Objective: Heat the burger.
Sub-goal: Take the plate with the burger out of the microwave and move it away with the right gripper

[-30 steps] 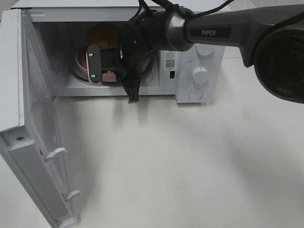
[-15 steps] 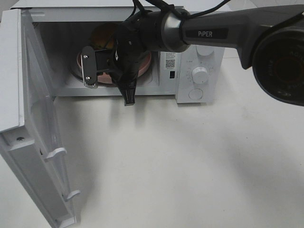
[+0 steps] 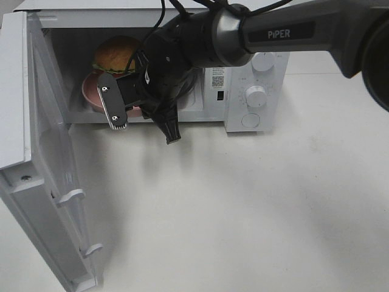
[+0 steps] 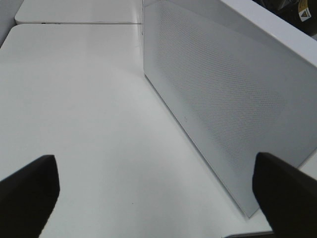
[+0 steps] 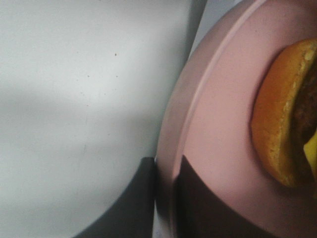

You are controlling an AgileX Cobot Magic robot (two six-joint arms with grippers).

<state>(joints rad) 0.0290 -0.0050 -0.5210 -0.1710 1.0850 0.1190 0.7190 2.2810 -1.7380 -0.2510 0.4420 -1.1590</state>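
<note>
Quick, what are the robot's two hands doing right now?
Left gripper: open, holding nothing.
Right gripper: shut on the pink plate rim.

The right gripper has drawn back out of the microwave toward its open front, and the pink plate pinched by its rim between the closed jaws has come along, sliding from the middle of the cavity floor toward the front left edge, by the door hinge. The burger on the plate, half hidden behind the arm a second ago, now shows clear at the left of the cavity. The wrist has rolled too, so the camera bracket leans further out over the cavity's front edge.
</note>
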